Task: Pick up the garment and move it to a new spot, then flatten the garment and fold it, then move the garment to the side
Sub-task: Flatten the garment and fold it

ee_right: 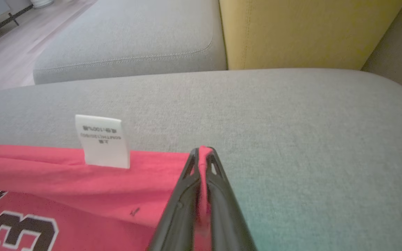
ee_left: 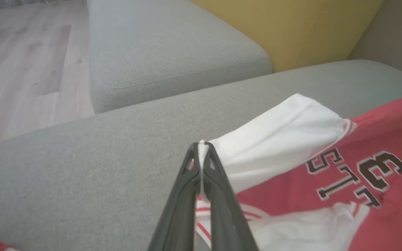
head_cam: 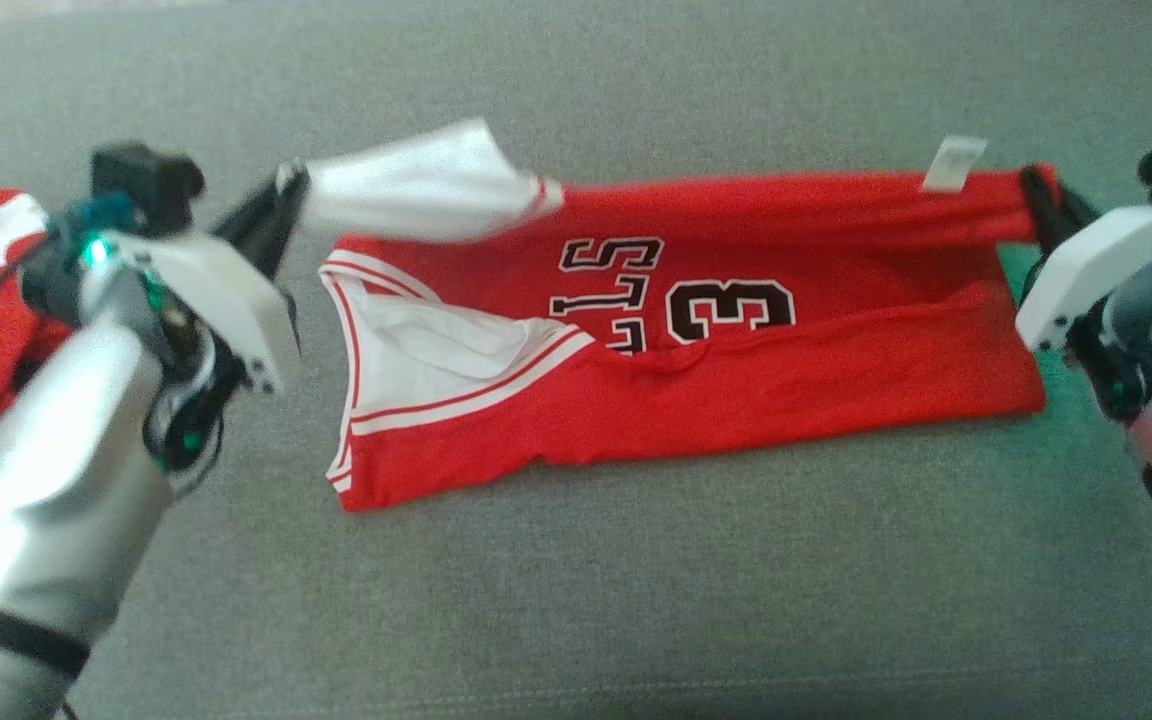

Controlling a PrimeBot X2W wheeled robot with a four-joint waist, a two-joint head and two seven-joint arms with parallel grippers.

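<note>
Halfway folded, a red jersey [head_cam: 736, 400] lies across the grey sofa cushion [head_cam: 576, 620], its far edge raised.
The left hand [head_cam: 291, 182] is clamped on the white shoulder fabric, the right hand [head_cam: 1033, 185] on the red hem corner; uneven pulling could slip either thin pinch or skew the fold.

The garment [head_cam: 736, 400] is thin, smooth red cloth with a white matt lining and flat black print, its small label [ee_right: 103, 141] stiff and papery. Under it the sofa [head_cam: 576, 600] is coarse grey woven fabric, with a smoother yellow cushion [ee_right: 309, 31] at the upper right and pale matt wood floor [ee_left: 19, 69] at the upper left. The left claw [ee_left: 201, 144] and right claw [ee_right: 202, 150] are matt black plastic; the forearm [head_cam: 46, 440] at lower left is satin silvery metal.
</note>
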